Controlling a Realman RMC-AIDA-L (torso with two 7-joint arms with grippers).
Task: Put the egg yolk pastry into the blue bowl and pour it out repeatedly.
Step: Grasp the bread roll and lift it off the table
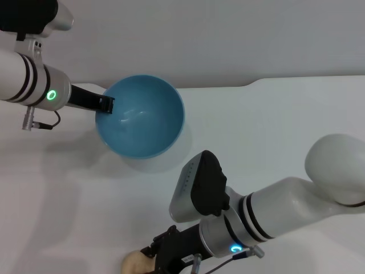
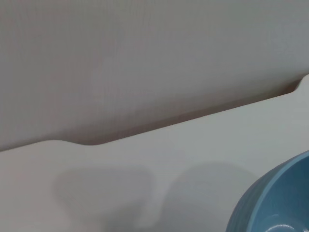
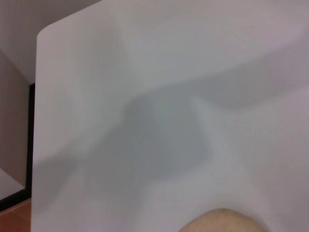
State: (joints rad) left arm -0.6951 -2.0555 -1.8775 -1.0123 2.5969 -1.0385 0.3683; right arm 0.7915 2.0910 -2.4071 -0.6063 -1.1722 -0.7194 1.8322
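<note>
The blue bowl (image 1: 142,120) is tipped so that its empty, glossy inside faces the head camera, at the back left of the white table (image 1: 274,125). My left gripper (image 1: 107,105) is shut on the bowl's left rim. A piece of the bowl (image 2: 277,203) shows in the left wrist view. The egg yolk pastry (image 1: 136,263), a small tan ball, lies at the front edge of the head view. My right gripper (image 1: 158,254) is right beside it, touching or almost touching its right side. The right wrist view shows the pastry's top (image 3: 222,221) close below the camera.
A grey wall stands behind the table's back edge (image 2: 193,121). The table's corner and side edge (image 3: 38,96) show in the right wrist view, with a drop to the floor beyond. My right forearm (image 1: 285,205) crosses the front right of the table.
</note>
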